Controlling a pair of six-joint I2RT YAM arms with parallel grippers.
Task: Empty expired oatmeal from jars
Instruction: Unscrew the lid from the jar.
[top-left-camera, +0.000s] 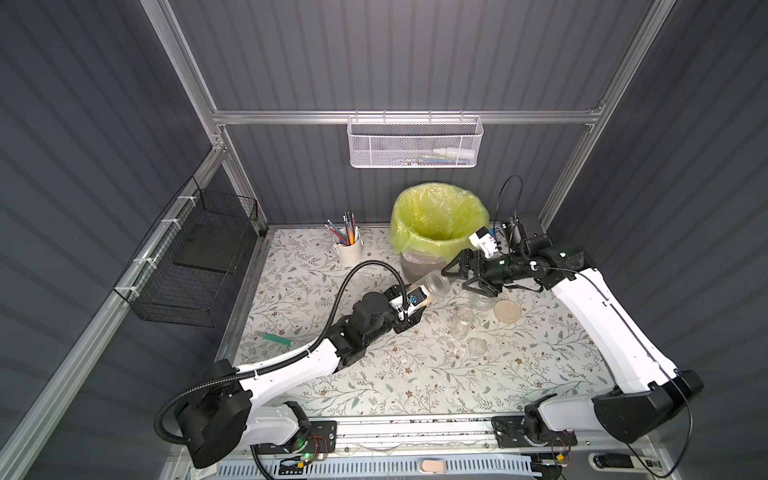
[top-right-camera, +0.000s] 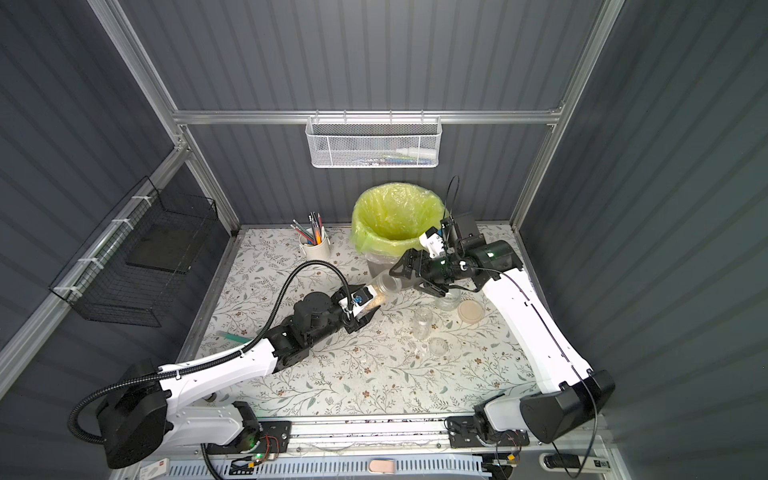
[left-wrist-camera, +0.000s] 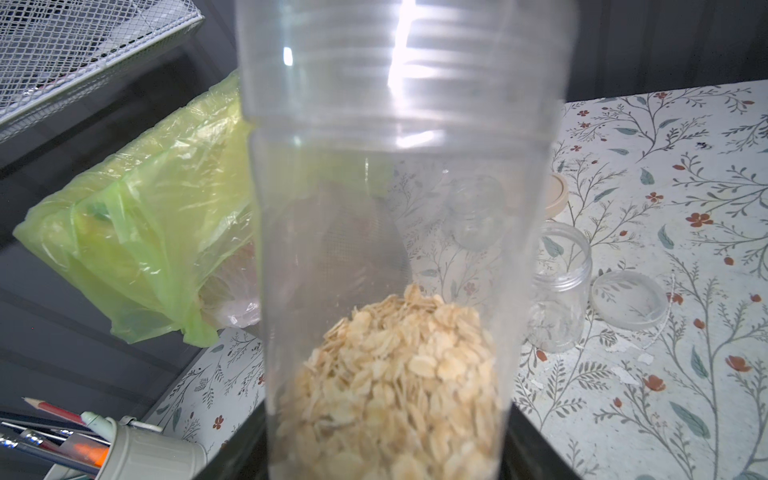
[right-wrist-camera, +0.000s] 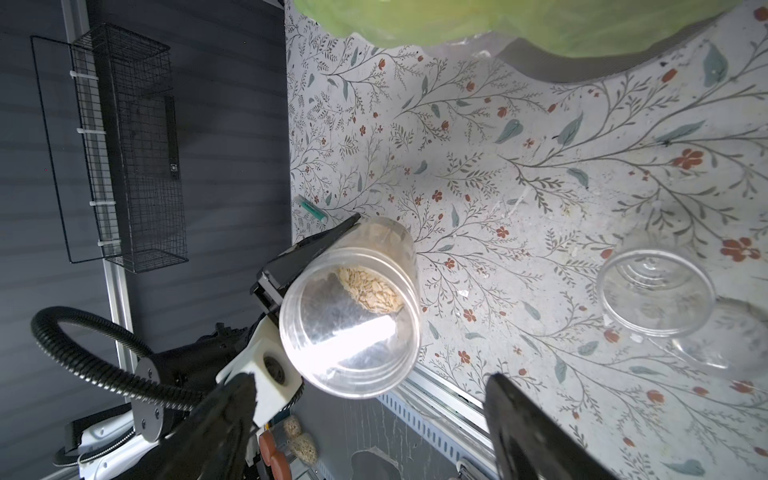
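Oatmeal (left-wrist-camera: 390, 386) inside tilted jar (top-left-camera: 437, 286) in left pincer (top-left-camera: 417, 307)

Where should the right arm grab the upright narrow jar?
Probably the narrow jar across its straight wall below the threaded neck, coming level from the side of the right arm: it stands upright, open-mouthed, with the clear lid close beside it.
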